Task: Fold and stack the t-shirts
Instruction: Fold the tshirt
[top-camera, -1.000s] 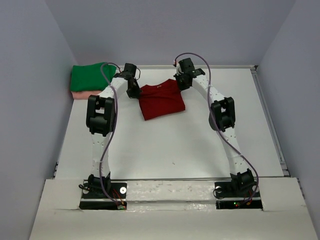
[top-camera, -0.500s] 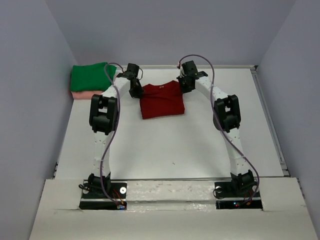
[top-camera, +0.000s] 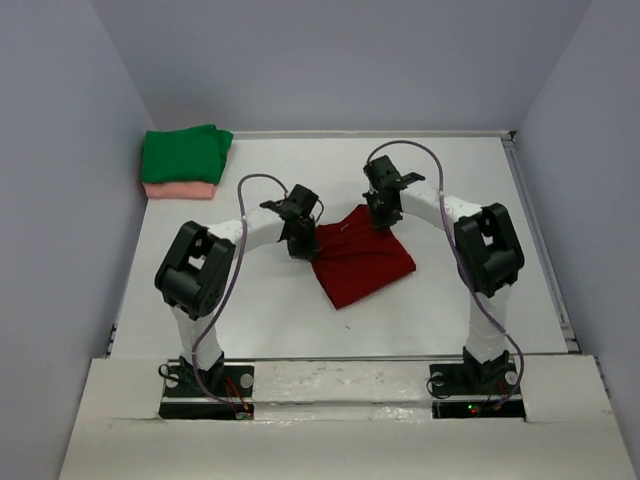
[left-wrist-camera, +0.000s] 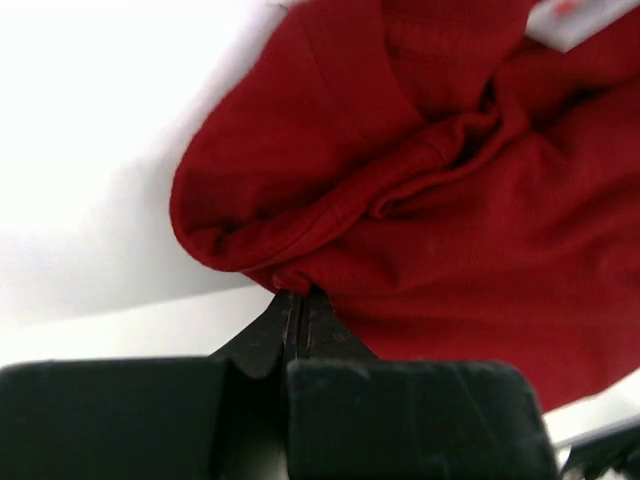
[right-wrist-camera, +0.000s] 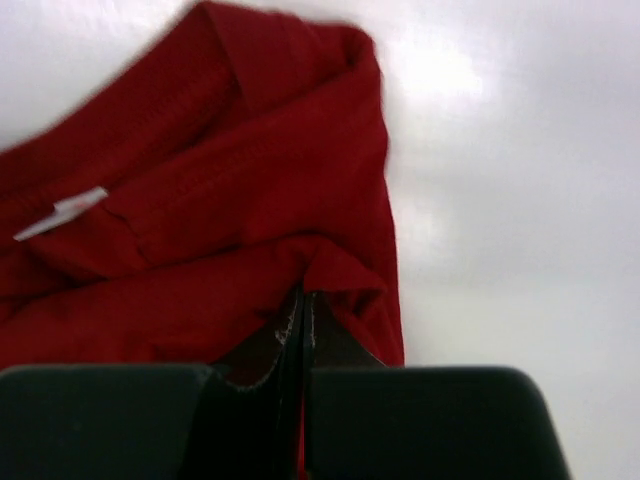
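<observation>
Gripping dark red t-shirt (top-camera: 362, 265): left claw (left-wrist-camera: 298, 300), right claw (right-wrist-camera: 301, 298), both clamped on its far edge. Fold needs level travel, cloth taut.

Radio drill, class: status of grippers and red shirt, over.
Left gripper, right gripper: shut on red t-shirt, mid-table. Green t-shirt atop pink t-shirt, far-left corner, apart.

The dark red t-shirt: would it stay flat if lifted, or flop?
The dark red t-shirt is probably floppy: it bunches into soft folds where the left tool and right tool pinch its edge. It seems light, as two small pinches hold it. Pushed, it would likely wrinkle rather than slide whole.
</observation>
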